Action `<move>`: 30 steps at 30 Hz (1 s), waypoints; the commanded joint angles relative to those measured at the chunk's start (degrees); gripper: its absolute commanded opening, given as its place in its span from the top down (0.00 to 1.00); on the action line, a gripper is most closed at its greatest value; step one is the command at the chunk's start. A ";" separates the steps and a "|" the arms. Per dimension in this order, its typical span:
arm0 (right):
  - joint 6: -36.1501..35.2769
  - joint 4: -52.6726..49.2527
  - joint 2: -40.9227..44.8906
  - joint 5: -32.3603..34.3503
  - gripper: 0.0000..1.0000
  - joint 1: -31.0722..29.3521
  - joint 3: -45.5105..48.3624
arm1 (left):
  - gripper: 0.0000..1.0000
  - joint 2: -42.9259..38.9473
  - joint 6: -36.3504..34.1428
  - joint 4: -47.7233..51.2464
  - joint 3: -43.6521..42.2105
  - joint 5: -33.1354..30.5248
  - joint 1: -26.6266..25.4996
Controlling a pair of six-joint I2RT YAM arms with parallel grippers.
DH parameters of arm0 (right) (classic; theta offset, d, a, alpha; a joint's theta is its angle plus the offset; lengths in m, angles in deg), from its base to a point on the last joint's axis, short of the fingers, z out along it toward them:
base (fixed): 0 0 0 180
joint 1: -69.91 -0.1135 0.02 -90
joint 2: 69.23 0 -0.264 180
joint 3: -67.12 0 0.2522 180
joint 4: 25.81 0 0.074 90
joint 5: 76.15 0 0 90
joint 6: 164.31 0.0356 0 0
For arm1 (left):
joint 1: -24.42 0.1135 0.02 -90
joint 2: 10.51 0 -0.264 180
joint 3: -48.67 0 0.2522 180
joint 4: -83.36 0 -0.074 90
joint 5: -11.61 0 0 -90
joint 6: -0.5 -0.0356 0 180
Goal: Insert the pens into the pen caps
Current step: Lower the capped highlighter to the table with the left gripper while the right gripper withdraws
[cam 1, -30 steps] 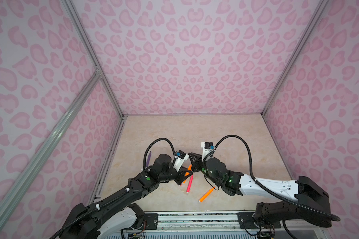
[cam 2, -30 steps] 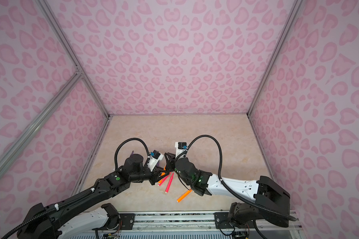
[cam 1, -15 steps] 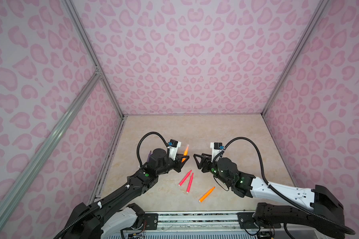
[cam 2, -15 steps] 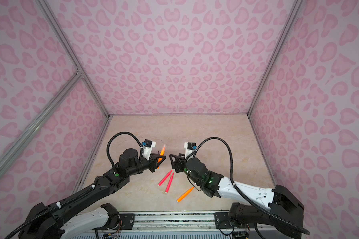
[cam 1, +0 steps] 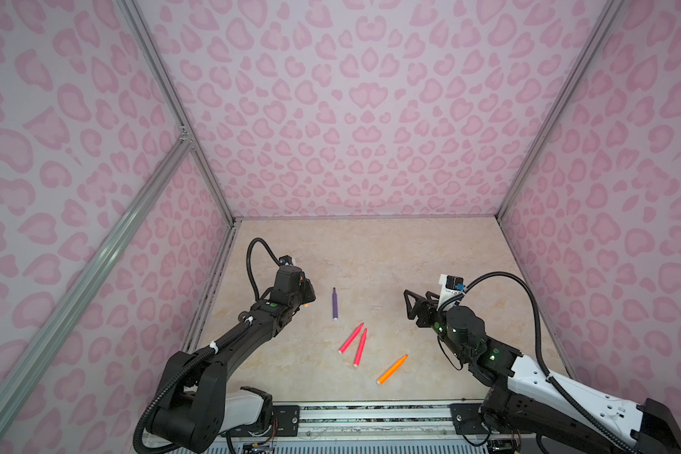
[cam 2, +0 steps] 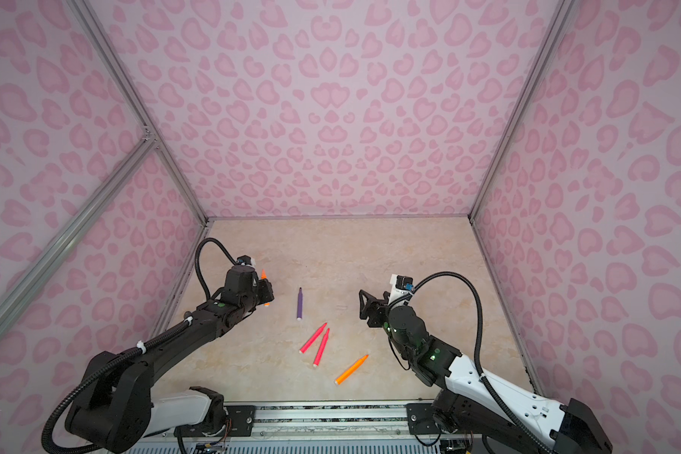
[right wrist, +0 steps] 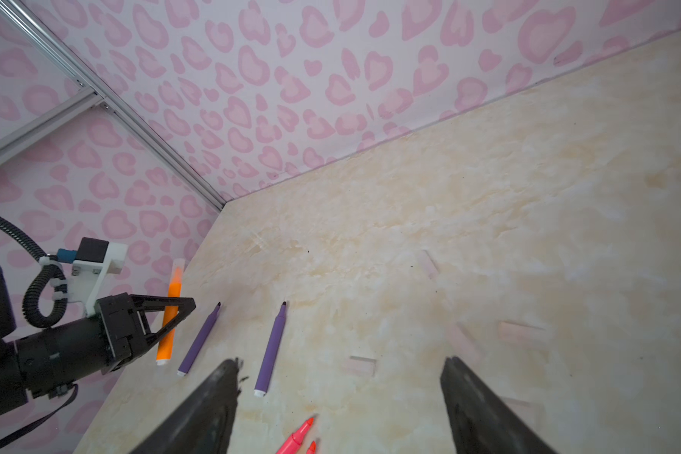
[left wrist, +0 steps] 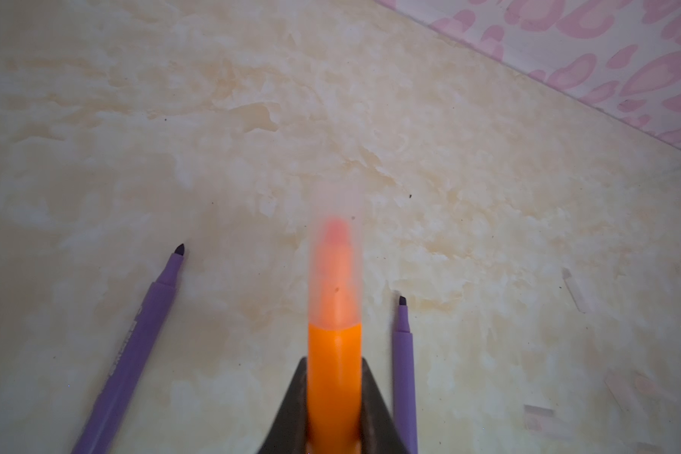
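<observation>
There it was: your left end effector (right wrist: 175,310) was pinched shut on the orange pen (left wrist: 334,353). Its dark fingers (left wrist: 374,405) pressed against both sides of the barrel, over at the left side of the tabletop (cam 1: 409,251), near the wall. A frosted clear cap (left wrist: 337,251) sat over that pen's tip. It was blurred in the left wrist view but plain enough in the right wrist view.

Your right end effector (right wrist: 341,361) was spread wide with nothing between its fingers. It hovered over the right side of the tabletop, pointed toward the middle.

Down on the surface, two purple pens (right wrist: 272,348) lay just beside your left end effector, apart from each other, both uncapped with dark tips bare. Only one of them showed in both top views, because the left arm hid its partner.

Two pink-red pens (cam 1: 350,339) lay side by side near the front middle, tips close together and uncapped. The second orange pen (cam 1: 392,370) lay alone nearer the front edge, its tip bare too.

Loose pen caps (right wrist: 360,365) lay faint on the tabletop ahead of your right end effector, several of them, spaced well apart.
</observation>
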 commanded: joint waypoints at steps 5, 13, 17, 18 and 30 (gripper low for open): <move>-1.60 3.07 -9.35 -5.22 0.18 2.04 -2.65 | 0.96 10.40 -0.14 4.39 6.85 -2.54 1.56; -2.20 3.92 -16.86 -8.82 0.18 2.31 -5.80 | 0.96 21.80 -1.19 8.95 15.14 1.56 3.38; -1.93 4.28 -19.83 -10.17 0.18 2.30 -6.87 | 0.96 24.33 -0.97 10.64 16.71 3.13 3.87; -1.81 3.58 -20.43 -10.56 0.18 2.32 -7.47 | 0.96 24.87 -0.97 11.08 17.08 3.43 4.10; -1.93 -0.31 -20.02 -11.16 0.19 2.23 -8.98 | 0.97 29.38 -1.63 13.78 20.46 6.09 4.93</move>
